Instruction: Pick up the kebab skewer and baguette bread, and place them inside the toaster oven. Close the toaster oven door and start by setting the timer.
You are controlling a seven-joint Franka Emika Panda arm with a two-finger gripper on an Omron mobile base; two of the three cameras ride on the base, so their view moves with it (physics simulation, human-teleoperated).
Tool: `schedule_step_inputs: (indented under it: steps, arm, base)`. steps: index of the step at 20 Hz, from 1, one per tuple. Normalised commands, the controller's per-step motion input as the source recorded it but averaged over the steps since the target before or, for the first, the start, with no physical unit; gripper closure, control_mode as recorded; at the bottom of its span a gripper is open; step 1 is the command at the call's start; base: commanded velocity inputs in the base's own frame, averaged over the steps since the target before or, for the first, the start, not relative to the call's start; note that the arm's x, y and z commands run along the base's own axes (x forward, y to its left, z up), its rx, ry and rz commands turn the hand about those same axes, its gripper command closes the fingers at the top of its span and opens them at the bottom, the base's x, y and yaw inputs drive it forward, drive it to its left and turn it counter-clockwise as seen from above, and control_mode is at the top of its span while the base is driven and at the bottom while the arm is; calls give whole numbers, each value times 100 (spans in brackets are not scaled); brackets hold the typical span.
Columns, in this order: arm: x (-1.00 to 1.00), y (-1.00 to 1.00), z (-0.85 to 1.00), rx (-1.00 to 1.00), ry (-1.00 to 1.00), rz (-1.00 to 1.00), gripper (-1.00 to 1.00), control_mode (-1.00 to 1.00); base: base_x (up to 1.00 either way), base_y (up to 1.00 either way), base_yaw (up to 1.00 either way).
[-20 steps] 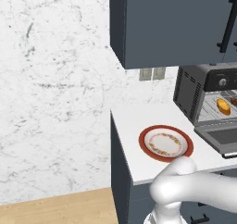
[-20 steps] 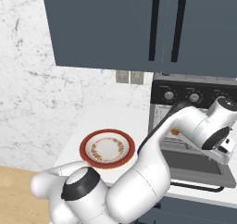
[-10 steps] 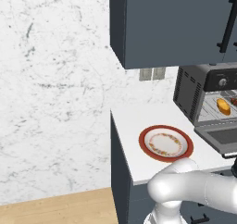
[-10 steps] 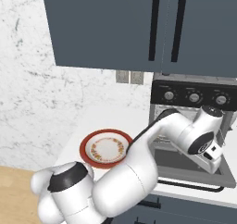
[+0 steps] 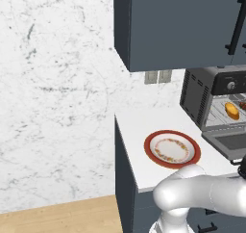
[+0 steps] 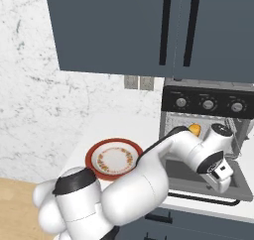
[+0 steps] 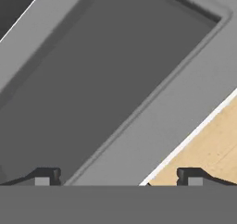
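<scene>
Grey metal makes up the toaster oven, which sits on the white counter under the dark blue wall cabinets. Its door is dropped flat toward the room, black bar handle at the front edge. On the wire rack inside lies the baguette bread, golden-orange; just at its three o'clock a dark red bit shows at the picture's edge, probably the kebab skewer, though I can't be sure. From the right-hand camera only a corner of the loaf peeks over the arm.

At nine o'clock from the oven, close beside it, a red-rimmed plate with a flowered ring rests on the counter. The gripper hangs over the lowered door's dark window near its front frame, fingertips spread wide, nothing between them. Beyond the counter edge, pale wood floor shows.
</scene>
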Motion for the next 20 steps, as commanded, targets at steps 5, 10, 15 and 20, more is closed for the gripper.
schedule_step_inputs:
  steps: [5, 10, 15, 20]
  arm:
    - [36, 0, -15, 0, 0, -15, -100, -100]
    - [28, 0, -13, 0, 0, -13, -100, -100]
    - [29, 0, -11, 0, 0, -12, -100, -100]
    - [41, 0, 0, 0, -2, -12, -100, -100]
  base:
    - [0, 0, 0]
    - [0, 0, 0]
    - [0, 0, 0]
    - [0, 0, 0]
